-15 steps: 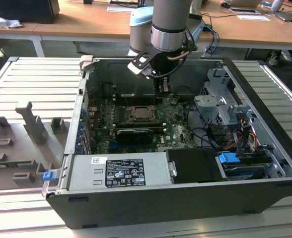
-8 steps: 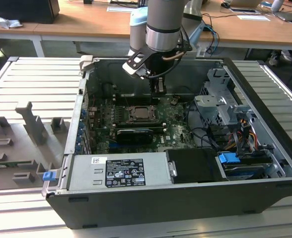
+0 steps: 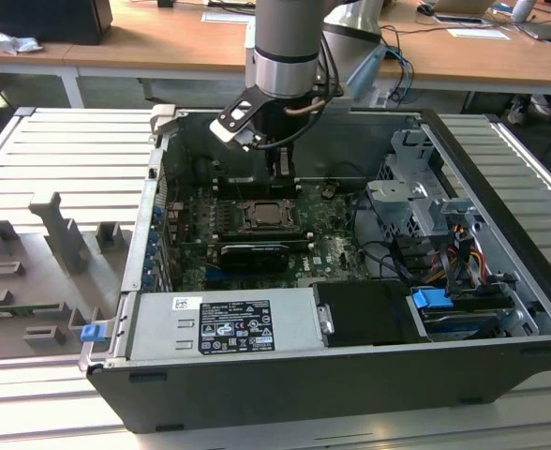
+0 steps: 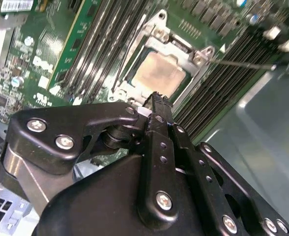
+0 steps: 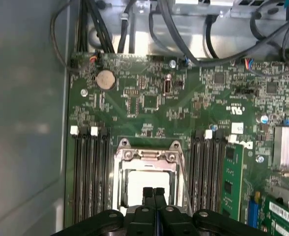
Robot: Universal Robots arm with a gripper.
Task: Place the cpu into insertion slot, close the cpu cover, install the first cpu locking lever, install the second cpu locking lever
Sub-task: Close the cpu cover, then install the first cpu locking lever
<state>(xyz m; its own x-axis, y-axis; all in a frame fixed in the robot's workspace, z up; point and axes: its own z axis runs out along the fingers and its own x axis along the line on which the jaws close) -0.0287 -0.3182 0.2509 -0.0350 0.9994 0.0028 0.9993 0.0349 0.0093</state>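
Here I am, hanging down inside the open computer case (image 3: 500, 375), my gripper (image 3: 280, 167) poised over the green motherboard (image 3: 332, 234) just behind the insertion slot (image 3: 269, 216) in the exterior view. My fingers are pressed together, tip against tip, and I've got nothing between them; you can see that in the first wrist view, where the gripper (image 5: 154, 191) sits right above the near edge of the socket. The cpu (image 5: 142, 184) is down in the slot, its pale face showing through the window of the cpu cover (image 5: 147, 155), and that silver frame lies flat over it. In the second wrist view, my gripper (image 4: 157, 97) has its tip just over the edge of the frame, the cpu (image 4: 159, 73) beige and square right beyond it, and the cpu cover (image 4: 181, 46) around it. One thin wire lever (image 4: 243, 64) sticks out from a corner of the socket across the black memory slots (image 4: 223, 88); a second lever (image 4: 130, 59) runs along the other side of the frame. Whether either one is hooked down, I can't tell.
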